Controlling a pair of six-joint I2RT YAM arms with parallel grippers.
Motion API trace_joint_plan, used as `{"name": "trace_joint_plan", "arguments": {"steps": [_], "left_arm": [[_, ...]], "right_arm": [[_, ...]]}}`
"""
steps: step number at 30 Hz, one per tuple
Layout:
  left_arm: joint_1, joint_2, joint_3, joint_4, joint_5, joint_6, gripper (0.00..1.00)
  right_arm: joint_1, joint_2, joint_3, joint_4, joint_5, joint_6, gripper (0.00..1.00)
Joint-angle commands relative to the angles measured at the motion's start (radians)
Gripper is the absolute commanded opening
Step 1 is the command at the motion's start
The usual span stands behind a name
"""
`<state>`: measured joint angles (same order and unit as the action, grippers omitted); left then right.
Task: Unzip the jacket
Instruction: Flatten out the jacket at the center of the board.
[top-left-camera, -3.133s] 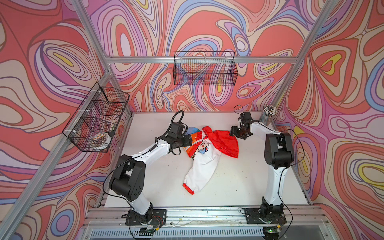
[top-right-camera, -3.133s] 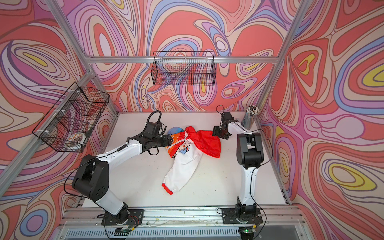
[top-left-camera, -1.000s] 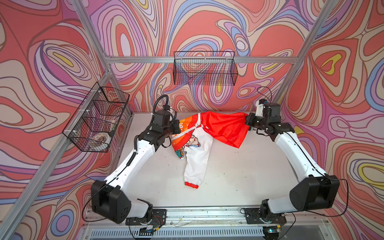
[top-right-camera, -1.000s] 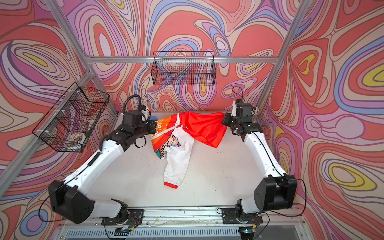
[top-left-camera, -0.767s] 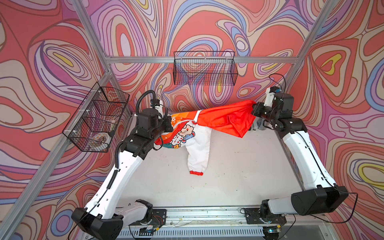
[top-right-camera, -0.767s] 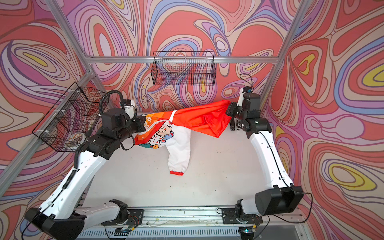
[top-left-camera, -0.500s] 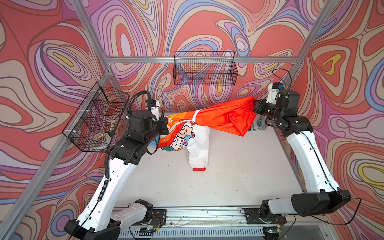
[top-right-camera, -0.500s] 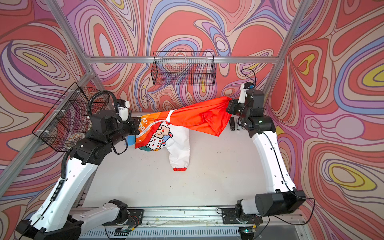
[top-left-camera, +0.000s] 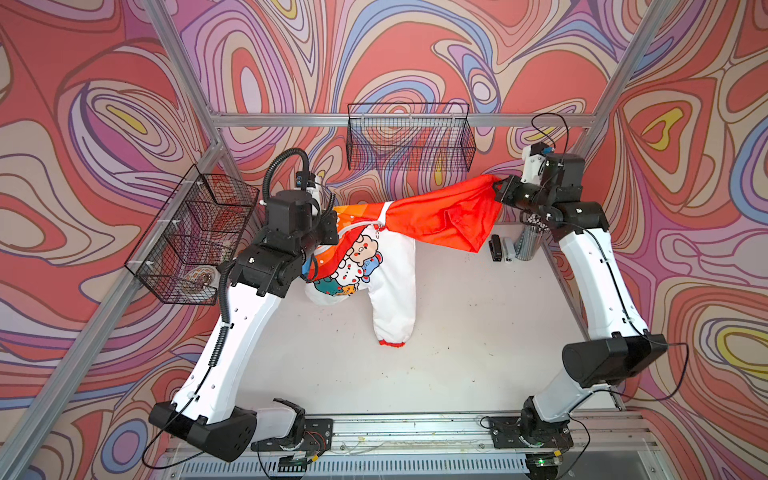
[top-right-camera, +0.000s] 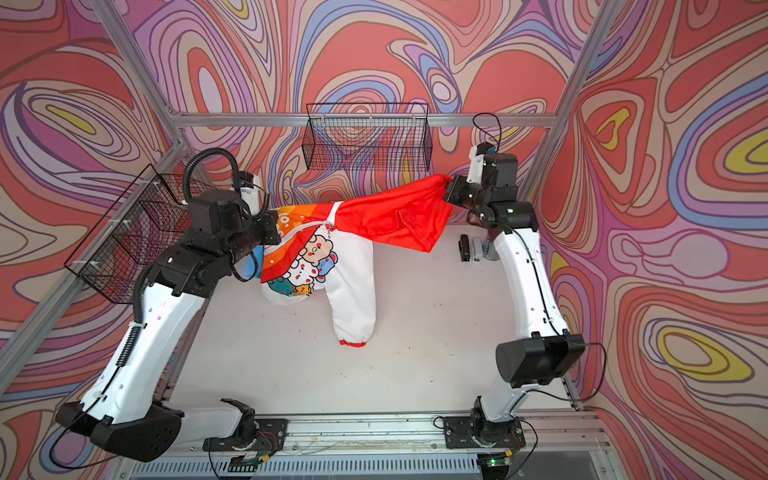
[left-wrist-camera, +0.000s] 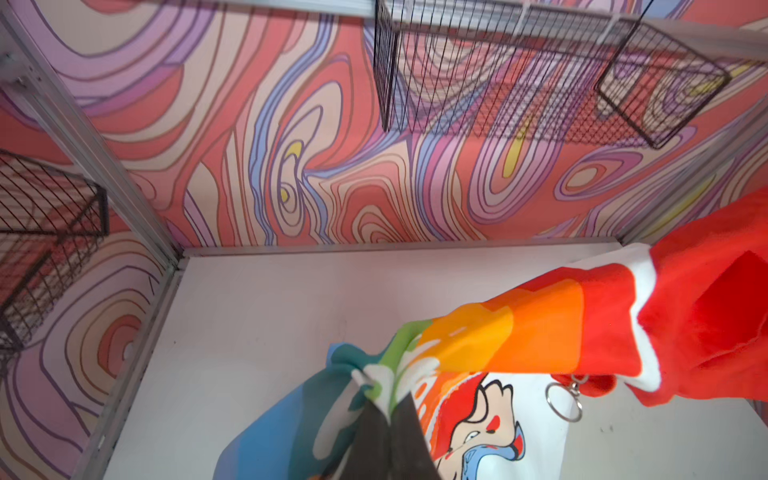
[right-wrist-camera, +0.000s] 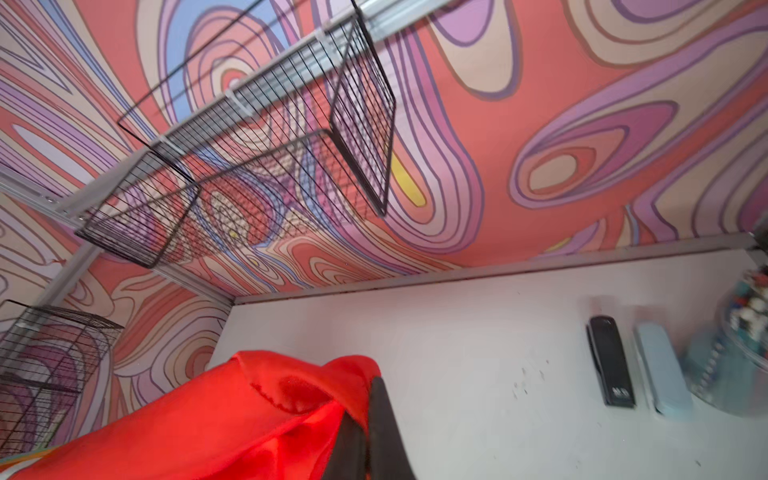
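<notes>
**Jacket lifted and strung between both arms**

Both arms have risen from low over the table (top-left-camera: 457, 332) a few seconds ago. They have carried up the jacket (top-left-camera: 365, 266), which was then crumpled on the surface and now hangs in the air between them. The left gripper (left-wrist-camera: 388, 411) is clamped on a bunched edge of the rainbow-striped half. The right gripper (right-wrist-camera: 362, 401) is pinched shut on the tip of the red hood (top-left-camera: 436, 216).

The jacket's long axis runs straight from one gripper to the other, roughly level. A white sleeve (top-left-camera: 395, 299) dangles below that line. I cannot tell whether its red cuff (top-left-camera: 392, 343) touches the table.

The metal pull ring (left-wrist-camera: 564, 401) sits up at the collar, so the zip looks not yet opened. It hangs between the grippers and nearer the left one, just beyond the cloth that gripper holds. Both tools are occupied, so I judge that one must let go to reach the ring, probably the left.

The white lettering on the rainbow half is folded and cannot be read. A black stapler (right-wrist-camera: 611, 365) lies on the table below the right gripper. It bears a small pale mark, too blurred to read.
</notes>
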<state>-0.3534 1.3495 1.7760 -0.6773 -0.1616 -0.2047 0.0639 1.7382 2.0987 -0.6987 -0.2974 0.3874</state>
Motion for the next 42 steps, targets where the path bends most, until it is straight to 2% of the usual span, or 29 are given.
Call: {"name": "trace_joint_plan", "arguments": {"steps": [1,3,5,10,13,15,18,21,23,25,29,32,36,42], "left_arm": [[0.004,-0.012,0.1,-0.013,-0.024,0.033,0.0],[-0.004,-0.037,0.077,-0.017,0.012,0.029,0.0],[-0.035,-0.079,0.001,-0.009,0.034,0.024,0.0],[-0.237,-0.17,-0.315,0.039,-0.016,0.005,0.0],[-0.32,-0.189,-0.522,0.097,0.04,-0.068,0.02],[-0.377,-0.186,-0.642,0.145,0.08,-0.098,0.2],[-0.397,-0.201,-0.712,0.148,0.08,-0.128,0.45],[-0.395,-0.26,-0.737,0.172,0.041,-0.115,0.66],[-0.391,-0.277,-0.73,0.175,0.011,-0.104,0.69],[-0.366,-0.256,-0.712,0.169,-0.001,-0.105,0.69],[-0.277,-0.138,-0.66,0.152,0.046,-0.147,0.66],[-0.253,-0.063,-0.636,0.135,0.032,-0.18,0.65],[-0.192,-0.035,-0.684,0.123,0.009,-0.263,0.63],[0.021,-0.079,-0.86,0.241,0.204,-0.336,0.61]], "right_arm": [[-0.007,0.027,0.125,-0.018,-0.076,0.042,0.0],[-0.008,0.009,0.086,0.004,-0.058,0.05,0.0],[-0.008,-0.064,-0.04,0.05,-0.027,0.054,0.0],[-0.008,-0.258,-0.452,0.124,0.054,0.046,0.0],[-0.007,-0.346,-0.674,0.124,0.111,0.039,0.0],[-0.009,-0.392,-0.808,0.122,0.144,0.039,0.0],[-0.01,-0.432,-0.951,0.121,0.174,0.041,0.0],[-0.01,-0.455,-1.049,0.117,0.176,0.036,0.0],[-0.01,-0.477,-1.104,0.123,0.169,0.043,0.0],[-0.01,-0.493,-1.148,0.128,0.158,0.055,0.0],[-0.01,-0.522,-1.234,0.156,0.121,0.097,0.0],[-0.009,-0.544,-1.28,0.173,0.107,0.113,0.0],[-0.01,-0.548,-1.282,0.154,0.11,0.1,0.0],[-0.009,-0.536,-1.258,0.129,0.09,0.066,0.0]]}}
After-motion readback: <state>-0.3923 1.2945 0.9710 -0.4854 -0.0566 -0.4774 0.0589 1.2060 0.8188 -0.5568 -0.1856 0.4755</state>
